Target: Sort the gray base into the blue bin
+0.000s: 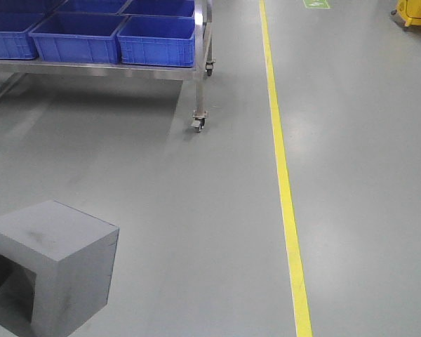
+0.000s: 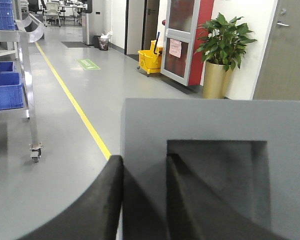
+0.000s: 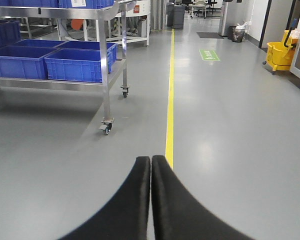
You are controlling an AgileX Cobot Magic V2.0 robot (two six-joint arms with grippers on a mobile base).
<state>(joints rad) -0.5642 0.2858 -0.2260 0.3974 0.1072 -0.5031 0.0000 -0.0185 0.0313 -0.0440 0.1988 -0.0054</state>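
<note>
Gripping gray base (image 2: 210, 120), left hand (image 2: 144, 160) clamped

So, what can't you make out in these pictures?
- Gray base: front view, lower left cut off by the frame edge.
- Left pincer: front view, mostly hidden behind the base.
- Blue bins: front view, insides hidden by near walls.
- Green floor sign: right wrist view, print too small.

Upper left of my front view: stainless-steel wheeled rack (image 1: 199, 63). Yellow painted floor line (image 1: 284, 182) runs top to bottom, right of centre. My left wrist view: yellow plastic mop bucket (image 2: 150, 61) upper centre, leafy green potted plant (image 2: 225, 37) upper right.
</note>
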